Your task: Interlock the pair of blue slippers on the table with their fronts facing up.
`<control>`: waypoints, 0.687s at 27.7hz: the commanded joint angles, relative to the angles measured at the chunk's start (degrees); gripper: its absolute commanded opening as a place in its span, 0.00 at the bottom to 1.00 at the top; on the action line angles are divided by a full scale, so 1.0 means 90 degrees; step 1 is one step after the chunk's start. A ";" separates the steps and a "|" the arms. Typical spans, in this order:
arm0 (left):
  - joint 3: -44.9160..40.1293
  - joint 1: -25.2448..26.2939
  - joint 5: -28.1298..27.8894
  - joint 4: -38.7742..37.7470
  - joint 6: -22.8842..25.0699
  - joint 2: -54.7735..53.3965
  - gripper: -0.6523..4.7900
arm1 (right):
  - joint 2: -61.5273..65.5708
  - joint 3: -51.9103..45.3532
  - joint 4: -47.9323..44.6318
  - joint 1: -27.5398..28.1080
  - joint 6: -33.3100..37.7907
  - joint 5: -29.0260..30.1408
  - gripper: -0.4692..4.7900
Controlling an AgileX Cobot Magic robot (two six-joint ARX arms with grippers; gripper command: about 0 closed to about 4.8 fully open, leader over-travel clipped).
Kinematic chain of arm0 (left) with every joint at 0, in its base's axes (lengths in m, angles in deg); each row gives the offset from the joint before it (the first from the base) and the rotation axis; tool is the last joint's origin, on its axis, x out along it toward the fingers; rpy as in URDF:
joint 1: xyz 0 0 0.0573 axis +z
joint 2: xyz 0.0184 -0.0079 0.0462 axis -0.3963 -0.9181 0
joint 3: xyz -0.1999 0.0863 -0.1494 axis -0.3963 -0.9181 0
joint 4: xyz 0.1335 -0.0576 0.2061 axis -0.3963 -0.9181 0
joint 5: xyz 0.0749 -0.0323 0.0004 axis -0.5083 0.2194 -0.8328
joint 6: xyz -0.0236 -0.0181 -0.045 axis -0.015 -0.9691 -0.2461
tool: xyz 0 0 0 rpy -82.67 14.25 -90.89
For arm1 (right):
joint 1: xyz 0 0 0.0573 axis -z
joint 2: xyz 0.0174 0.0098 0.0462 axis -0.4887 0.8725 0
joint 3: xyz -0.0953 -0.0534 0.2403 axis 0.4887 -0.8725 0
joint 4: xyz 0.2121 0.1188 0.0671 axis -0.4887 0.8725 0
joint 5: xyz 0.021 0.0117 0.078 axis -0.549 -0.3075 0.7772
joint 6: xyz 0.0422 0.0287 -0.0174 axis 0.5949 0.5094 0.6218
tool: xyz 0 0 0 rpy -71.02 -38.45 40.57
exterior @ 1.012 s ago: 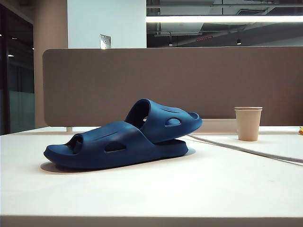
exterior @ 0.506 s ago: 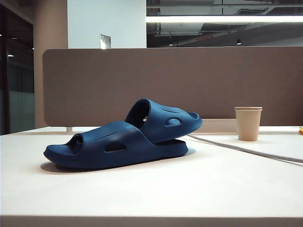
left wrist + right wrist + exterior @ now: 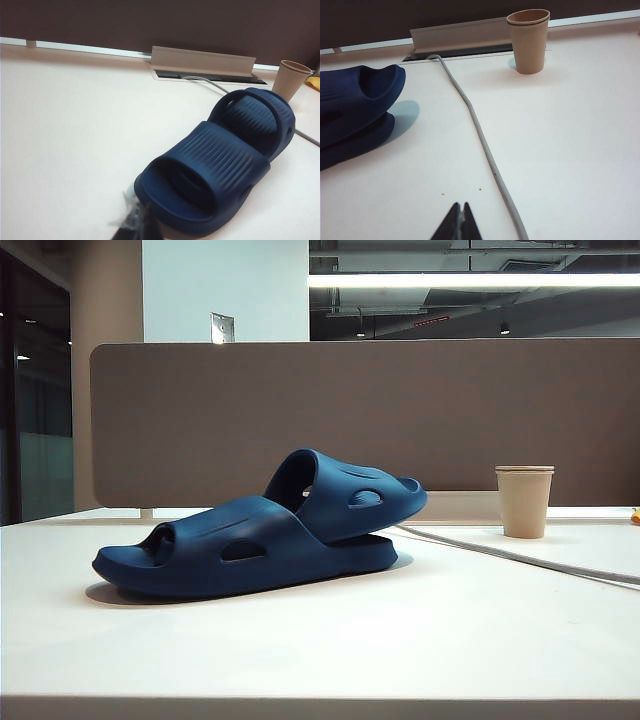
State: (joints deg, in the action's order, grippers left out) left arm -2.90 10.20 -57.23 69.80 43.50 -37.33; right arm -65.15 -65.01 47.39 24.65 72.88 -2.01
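The pair of blue slippers (image 3: 260, 535) lies on the white table (image 3: 420, 640), one slipper tucked through the strap of the other, ribbed straps up. The lower slipper (image 3: 215, 550) lies flat; the upper one (image 3: 350, 495) leans on it, tilted. In the left wrist view the pair (image 3: 220, 165) sits just beyond my left gripper (image 3: 137, 210), which is shut and holds nothing. My right gripper (image 3: 460, 206) is shut and holds nothing, low over bare table, with one end of the pair (image 3: 355, 110) off to one side. Neither gripper shows in the exterior view.
A paper cup (image 3: 524, 501) stands at the back right. A grey cable (image 3: 520, 555) runs from a desk slot (image 3: 205, 76) across the table beside the right gripper (image 3: 485, 150). A grey-brown divider panel (image 3: 360, 420) closes the back edge.
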 commanded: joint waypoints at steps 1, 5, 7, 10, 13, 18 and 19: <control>-0.0070 -0.0002 -0.0010 0.0126 0.0053 -0.0002 0.11 | 0.0002 -0.0019 -0.0090 -0.0010 -0.0083 -0.0058 0.09; -0.0172 -0.0005 0.0034 0.0129 0.0053 -0.0002 0.11 | 0.0002 -0.0085 -0.0049 -0.0010 -0.0124 -0.0058 0.09; -0.0199 -0.0005 0.0034 0.0126 0.0053 -0.0002 0.11 | 0.0002 -0.0087 0.0032 -0.0010 -0.0129 -0.0061 0.09; -0.0219 -0.0005 0.0032 0.0124 0.0056 -0.0002 0.11 | 0.0002 -0.0087 0.0046 -0.0010 -0.0141 -0.0061 0.09; -0.0231 -0.0005 0.0032 0.0126 0.0056 -0.0002 0.11 | 0.0002 -0.0095 0.0063 -0.0007 -0.0143 -0.0063 0.09; -0.0338 -0.0005 0.0032 0.0138 0.0056 -0.0002 0.11 | 0.0005 -0.0151 0.0092 -0.0010 -0.0143 -0.0063 0.09; -0.0352 -0.0005 0.0032 0.0114 0.0053 -0.0002 0.11 | 0.0005 -0.0151 0.0090 -0.0010 -0.0143 -0.0063 0.09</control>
State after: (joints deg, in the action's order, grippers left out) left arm -5.96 10.20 -57.17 70.19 43.52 -37.33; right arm -65.15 -66.30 48.70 24.65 71.79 -2.40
